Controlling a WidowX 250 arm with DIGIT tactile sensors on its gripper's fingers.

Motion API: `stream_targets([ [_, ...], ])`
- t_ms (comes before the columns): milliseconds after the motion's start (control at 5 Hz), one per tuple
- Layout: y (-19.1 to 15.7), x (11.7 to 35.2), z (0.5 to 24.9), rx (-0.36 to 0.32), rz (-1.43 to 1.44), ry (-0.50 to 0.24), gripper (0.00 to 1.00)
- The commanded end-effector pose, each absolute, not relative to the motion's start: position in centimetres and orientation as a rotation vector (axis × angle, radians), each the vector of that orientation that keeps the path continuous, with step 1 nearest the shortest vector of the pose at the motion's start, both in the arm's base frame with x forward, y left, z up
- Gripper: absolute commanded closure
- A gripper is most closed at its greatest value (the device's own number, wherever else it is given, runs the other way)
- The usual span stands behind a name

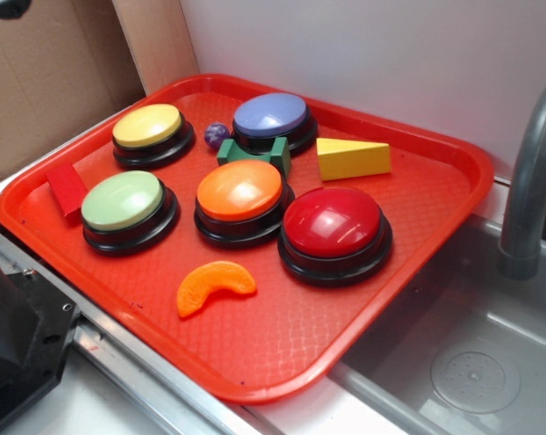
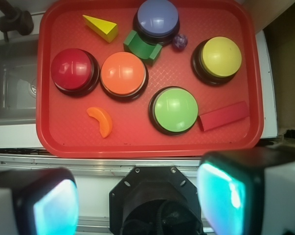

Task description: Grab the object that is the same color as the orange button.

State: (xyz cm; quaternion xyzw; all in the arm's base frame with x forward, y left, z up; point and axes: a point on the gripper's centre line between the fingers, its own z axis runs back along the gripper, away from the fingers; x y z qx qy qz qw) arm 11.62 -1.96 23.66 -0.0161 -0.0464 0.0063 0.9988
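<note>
The orange crescent (image 1: 215, 285) (image 2: 101, 121) lies flat on the red tray (image 1: 408, 245) (image 2: 54, 142), near the tray's edge on the robot's side, in bare tray floor. It touches nothing. The orange button (image 1: 241, 199) (image 2: 123, 75) sits just behind it toward the tray's middle, with the red button (image 1: 334, 232) (image 2: 74, 71) beside that button on the sink side and the green button (image 1: 128, 209) (image 2: 175, 110) on the other side.

Farther back stand the yellow button (image 1: 150, 133) (image 2: 219, 59) and the blue button (image 1: 273, 120) (image 2: 157, 20). A green block (image 1: 254, 154) (image 2: 143, 46) rests against the blue button's base, between it and the orange button. A small purple ball (image 1: 217, 136) (image 2: 179, 41) sits between the blue and yellow buttons. A yellow wedge (image 1: 352, 158) (image 2: 102, 27) lies near the blue button toward the sink, and a red block (image 1: 66, 188) (image 2: 223, 116) lies by the green button near the tray's rim.

The gripper (image 2: 137, 196) hangs over the counter off the tray's near edge, well apart from the crescent. Its fingers (image 2: 223, 193) stand wide apart and hold nothing.

The tray overhangs a grey sink (image 1: 472, 362) (image 2: 12, 93) with a faucet (image 1: 535, 181) (image 2: 12, 19) at its side.
</note>
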Motion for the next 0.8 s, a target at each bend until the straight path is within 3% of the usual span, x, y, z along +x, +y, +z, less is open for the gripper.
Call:
stream_targets([
  [0,-2.0,11.6,23.7,-0.032,0.013,-0.093,0.0],
  [200,-2.4,12.4,21.7,-0.069,0.015,-0.108,0.0],
  [600,-5.2,14.0,15.6,-0.073,0.062,-0.172,0.0],
])
